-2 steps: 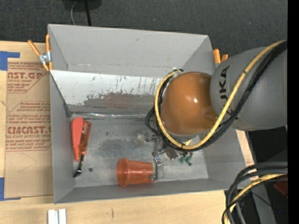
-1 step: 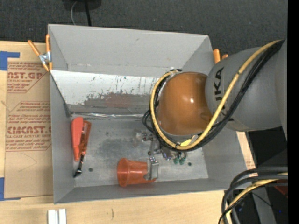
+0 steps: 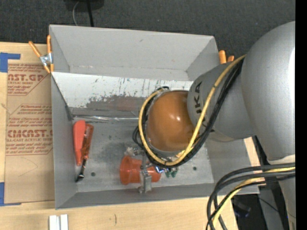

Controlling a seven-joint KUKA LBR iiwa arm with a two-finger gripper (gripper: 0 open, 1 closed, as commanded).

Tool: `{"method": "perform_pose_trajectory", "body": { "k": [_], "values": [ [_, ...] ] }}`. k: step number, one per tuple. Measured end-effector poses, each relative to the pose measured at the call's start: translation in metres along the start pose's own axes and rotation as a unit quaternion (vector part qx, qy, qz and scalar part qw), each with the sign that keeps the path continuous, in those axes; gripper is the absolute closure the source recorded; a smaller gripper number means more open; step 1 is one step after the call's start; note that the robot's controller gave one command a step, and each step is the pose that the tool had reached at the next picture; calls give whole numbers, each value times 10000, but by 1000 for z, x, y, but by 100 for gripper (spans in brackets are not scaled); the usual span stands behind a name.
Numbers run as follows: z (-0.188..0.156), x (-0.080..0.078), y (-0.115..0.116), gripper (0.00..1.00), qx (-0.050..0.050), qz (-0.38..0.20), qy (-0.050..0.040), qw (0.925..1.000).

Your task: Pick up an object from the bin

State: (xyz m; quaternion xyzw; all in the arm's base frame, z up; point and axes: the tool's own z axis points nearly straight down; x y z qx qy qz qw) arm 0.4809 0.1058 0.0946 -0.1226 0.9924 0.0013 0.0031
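Note:
My gripper (image 3: pixel 145 182) is down near the bin's front wall, just under the orange dome on the wrist. It sits right against a red-orange rounded object (image 3: pixel 128 170) that lies on the floor at front centre. A small green piece (image 3: pixel 171 173) lies just to the right of the gripper. A tool with an orange handle and a dark tip (image 3: pixel 81 145) lies lengthwise along the left side of the bin, well away from the gripper.
The arm and its looped yellow and black cables cover the right half of the bin. The bin's sloped back wall rises behind the dome. Bare floor lies between the orange-handled tool and the red-orange object.

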Motion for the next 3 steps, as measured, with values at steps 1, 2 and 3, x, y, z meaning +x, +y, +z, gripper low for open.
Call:
{"method": "perform_pose_trajectory", "body": {
  "k": [1, 2, 3],
  "values": [
    [25, 2, -6, 100, -11, -19, 22, 10000],
    [25, 2, -7, 100, -11, -18, 22, 10000],
    [23, 3, -6, 100, -11, -18, 32, 10000]
  ]
}}
